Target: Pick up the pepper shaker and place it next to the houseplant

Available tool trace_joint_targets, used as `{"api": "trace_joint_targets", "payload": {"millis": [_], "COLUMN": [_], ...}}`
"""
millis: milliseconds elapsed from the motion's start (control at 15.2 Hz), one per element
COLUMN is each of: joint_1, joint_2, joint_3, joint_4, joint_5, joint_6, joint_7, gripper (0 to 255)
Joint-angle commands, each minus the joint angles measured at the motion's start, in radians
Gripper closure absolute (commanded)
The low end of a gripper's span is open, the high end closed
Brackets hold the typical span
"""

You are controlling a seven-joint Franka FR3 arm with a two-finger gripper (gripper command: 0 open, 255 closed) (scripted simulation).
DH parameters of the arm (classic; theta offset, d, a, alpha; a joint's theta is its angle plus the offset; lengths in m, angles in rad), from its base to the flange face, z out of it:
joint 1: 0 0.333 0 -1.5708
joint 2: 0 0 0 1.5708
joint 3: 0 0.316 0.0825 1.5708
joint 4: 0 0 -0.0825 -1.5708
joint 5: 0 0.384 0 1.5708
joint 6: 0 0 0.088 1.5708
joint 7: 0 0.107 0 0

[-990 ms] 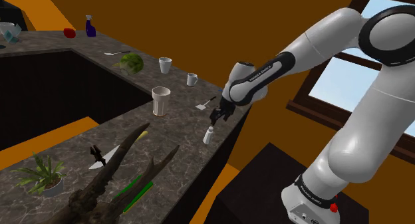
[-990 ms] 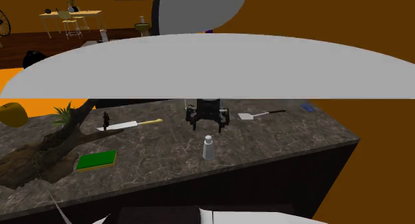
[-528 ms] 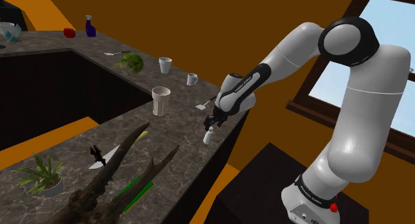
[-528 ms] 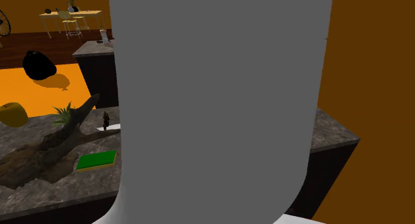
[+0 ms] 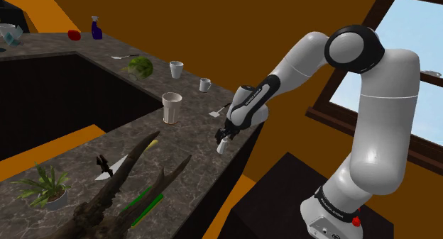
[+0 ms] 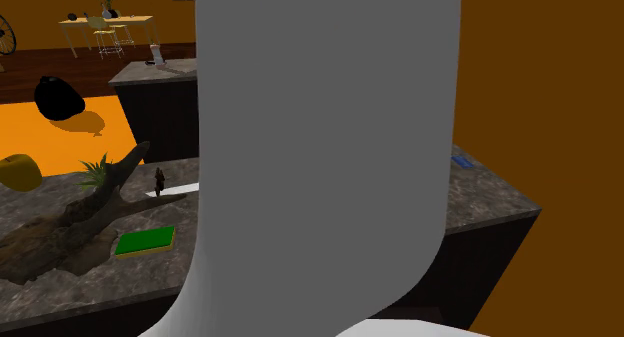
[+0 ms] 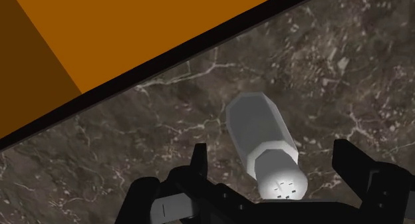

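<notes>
Straddling pepper shaker (image 7: 263, 144), jaws apart

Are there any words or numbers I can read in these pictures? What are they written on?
No text here can be read.
Pale marks on the arm's dark forearm band: too small to read.
Pale marks on the dark ring at the arm's foot: too small to read.
The pepper shaker has only small dots on its top, no letters.
</notes>
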Motion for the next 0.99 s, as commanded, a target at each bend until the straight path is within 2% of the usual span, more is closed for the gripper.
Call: {"api": "trace_joint_targets", "payload": {"millis": [0,264,330,924], "joint_1": [-0.001,-0.001,-0.001,-0.001], "joint_2": [0.002,0.002,0.002,0.002], "joint_3": [0.000,0.000,0.000,0.000], "joint_4": [0.000,0.000,0.000,0.000], "joint_5": [0.000,0.000,0.000,0.000], "joint_6": [0.002,0.002,0.002,0.002], "joint_7": [-0.001,-0.001,-0.001,-0.001], "gripper": [0,0,255,255]}}
